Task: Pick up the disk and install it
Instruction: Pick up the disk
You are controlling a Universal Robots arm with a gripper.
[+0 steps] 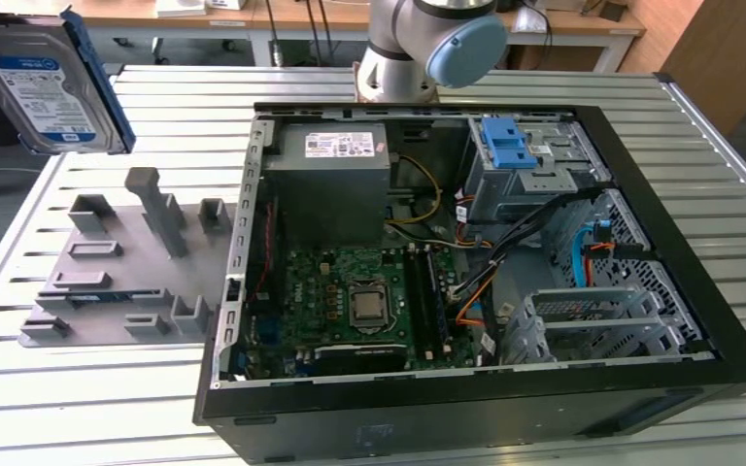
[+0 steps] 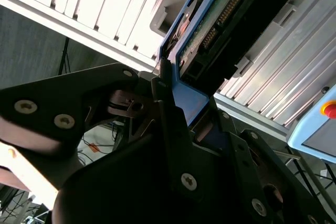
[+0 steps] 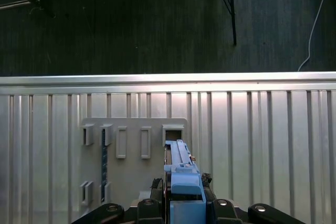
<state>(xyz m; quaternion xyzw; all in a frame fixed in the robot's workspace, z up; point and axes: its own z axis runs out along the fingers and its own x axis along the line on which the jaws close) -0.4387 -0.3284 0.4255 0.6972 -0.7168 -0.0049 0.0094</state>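
Exterior view: one disk (image 1: 55, 83) aloft; second wrist view: fingers (image 2: 167, 124) pinch it. One computer case (image 1: 477, 413), one grey fixture (image 1: 114, 282), slatted table (image 1: 88, 413).

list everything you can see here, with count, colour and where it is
disk: 1, silver with a white-and-blue label and blue frame, held in the air at the exterior view's far left, above the table edge
holder plate: 1, grey with upright slots, on the table left of the computer in the exterior view
computer case: 1, black, lying open in the middle of the table
metal box: 1, grey with a white sticker, inside the case
circuit board: 1, green, on the case floor
bracket: 1, blue, on the drive cage inside the case
table: 1, silver slatted metal, under everything
robot arm: 1, grey with a pale blue cap, behind the case
fingers: 2, black, shut on the disk's blue frame
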